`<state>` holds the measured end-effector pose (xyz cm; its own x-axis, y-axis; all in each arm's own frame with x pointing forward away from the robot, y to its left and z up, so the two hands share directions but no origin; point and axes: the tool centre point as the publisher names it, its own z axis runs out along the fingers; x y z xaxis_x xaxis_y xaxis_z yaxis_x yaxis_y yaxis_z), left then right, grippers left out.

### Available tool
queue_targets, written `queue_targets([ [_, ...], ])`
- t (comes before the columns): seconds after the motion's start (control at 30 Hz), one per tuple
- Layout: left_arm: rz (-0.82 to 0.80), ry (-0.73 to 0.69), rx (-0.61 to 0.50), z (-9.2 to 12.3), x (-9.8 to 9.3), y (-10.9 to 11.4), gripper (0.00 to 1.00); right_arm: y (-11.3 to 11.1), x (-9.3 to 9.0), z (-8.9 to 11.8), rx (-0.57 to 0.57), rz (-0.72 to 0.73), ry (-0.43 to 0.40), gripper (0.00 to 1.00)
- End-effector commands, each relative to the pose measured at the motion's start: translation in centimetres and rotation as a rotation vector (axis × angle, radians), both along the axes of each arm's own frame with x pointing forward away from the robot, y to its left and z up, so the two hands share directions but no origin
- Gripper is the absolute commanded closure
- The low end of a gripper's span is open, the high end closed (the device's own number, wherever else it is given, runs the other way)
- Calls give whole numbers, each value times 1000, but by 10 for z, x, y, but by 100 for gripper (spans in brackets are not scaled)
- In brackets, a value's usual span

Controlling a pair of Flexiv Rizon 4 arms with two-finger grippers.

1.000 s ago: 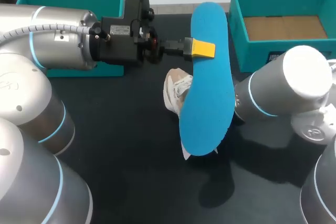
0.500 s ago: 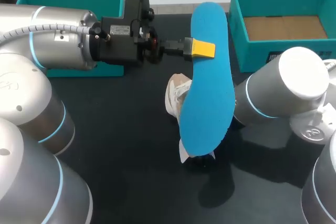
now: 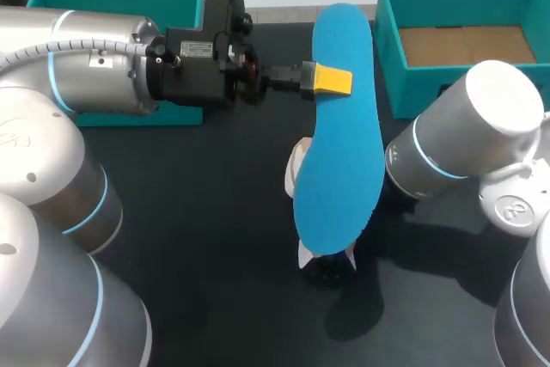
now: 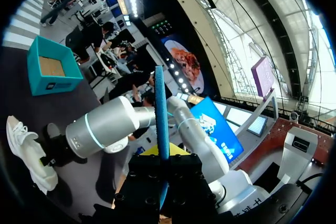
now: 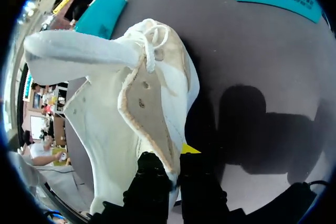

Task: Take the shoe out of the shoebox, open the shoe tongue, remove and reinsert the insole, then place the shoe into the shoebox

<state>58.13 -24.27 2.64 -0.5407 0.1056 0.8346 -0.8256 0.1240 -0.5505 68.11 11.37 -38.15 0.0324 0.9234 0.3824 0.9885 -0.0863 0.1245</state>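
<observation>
- Black table (image 3: 215,238) is the stage, with both arms in over the middle of it.
- Teal shoebox (image 3: 412,96) sits at the far right corner, open, brown floor showing and nothing in it.
- Blue insole (image 3: 339,126) is out of the shoe and up in the air. It hangs lengthwise above the table's middle, covering most of what lies beneath it.
- White shoe (image 5: 105,103) is just under the insole, tipped up off the table, its tongue pulled wide and its mouth open.
- Left gripper (image 3: 331,81) is clamped on the insole's edge partway along, one yellow tip lying on top of the blue.
- Right gripper (image 5: 173,161) is pinched on the rim of the shoe's opening, one finger inside and one outside.
- Step in hand, by my read: removal is done and reinsertion is up. The next move calls for the right gripper to let go of the shoe while the left arm holds the insole steady — a long, flexible piece still to go into a narrow gap.
</observation>
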Motion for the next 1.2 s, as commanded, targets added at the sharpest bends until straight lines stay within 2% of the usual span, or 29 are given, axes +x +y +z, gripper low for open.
queue_targets([
  [0.03, 4, 0, -3, -2, -2, -1, 100, 2, -1, -5, 4, 8, 11, 100],
  [0.17, 4, 0, -3, -2, -2, -1, 100, 2, 0, -5, -39, 48, 36, 100],
  [0.67, 4, 0, -3, -2, -2, -1, 100, 10, 2, -13, -19, 79, 49, 100],
  [0.77, 4, 0, -3, -2, -2, -1, 100, 9, 1, -14, -17, 72, 47, 0],
  [0.9, 4, 0, -3, -2, -2, -1, 100, 9, -4, -5, -8, 74, 45, 0],
  [1.1, 4, 0, -3, -2, -2, -1, 100, 5, -6, 21, 17, 80, 19, 0],
  [1.2, 4, 0, -3, -2, -2, -1, 100, 5, -6, 35, 65, 86, -6, 0],
])
